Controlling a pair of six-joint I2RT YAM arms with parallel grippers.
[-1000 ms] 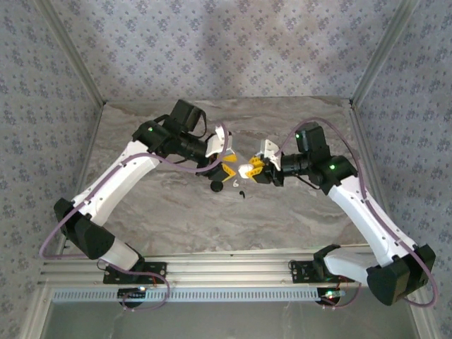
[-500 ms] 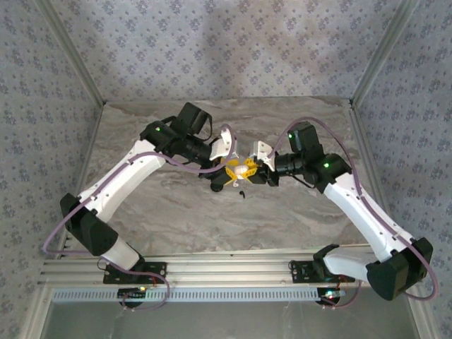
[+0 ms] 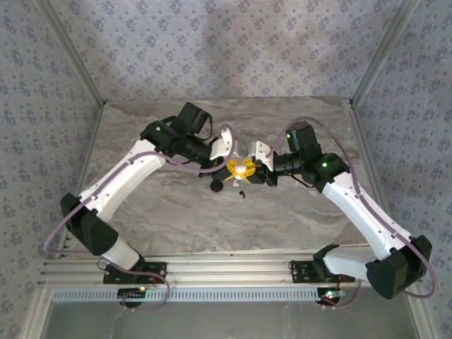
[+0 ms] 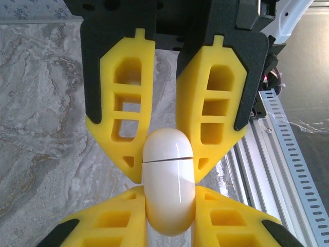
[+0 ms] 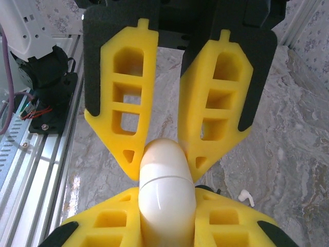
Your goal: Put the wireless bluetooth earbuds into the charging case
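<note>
The wrist views show the left gripper (image 4: 169, 203) and right gripper (image 5: 167, 200) each pinching an end of the white charging case (image 4: 168, 175), while the overhead view shows a black earbud (image 3: 241, 193) and black case (image 3: 216, 186) just near-side of it.

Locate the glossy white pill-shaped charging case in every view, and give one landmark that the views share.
Top external: the glossy white pill-shaped charging case sits just right of the picture's centre.
Left wrist: lower centre, its seam facing the camera.
Right wrist: lower centre, running down to the bottom edge.
Shared landmark: the ribbed aluminium rail, at the bottom in the top view, on the right in the left wrist view, on the left in the right wrist view.
</note>
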